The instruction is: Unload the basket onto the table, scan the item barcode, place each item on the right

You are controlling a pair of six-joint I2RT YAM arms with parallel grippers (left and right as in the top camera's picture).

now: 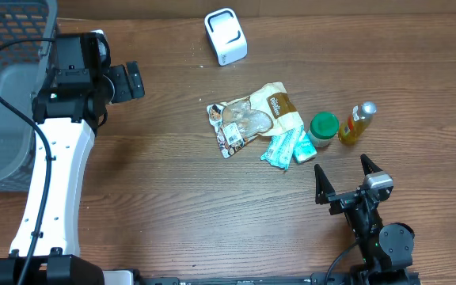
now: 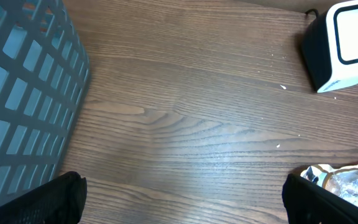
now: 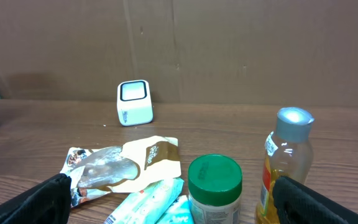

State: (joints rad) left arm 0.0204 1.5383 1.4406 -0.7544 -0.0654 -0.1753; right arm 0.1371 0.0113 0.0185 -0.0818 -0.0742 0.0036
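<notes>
A bench [image 1: 172,198] holding groceries [image 1: 252,119] and a scanner [image 1: 226,36].
The left fingers [image 2: 55,199] and right fingers [image 1: 321,184] are spread open, empty, apart from the groceries.

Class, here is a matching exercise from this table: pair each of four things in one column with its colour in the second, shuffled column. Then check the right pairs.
Things:
1 scanner
2 jar
3 bottle
4 basket

Colours:
A grey mesh walls
B green lid
C white body
D yellow, with a silver cap

Pairs: 1-C, 2-B, 3-D, 4-A
</notes>
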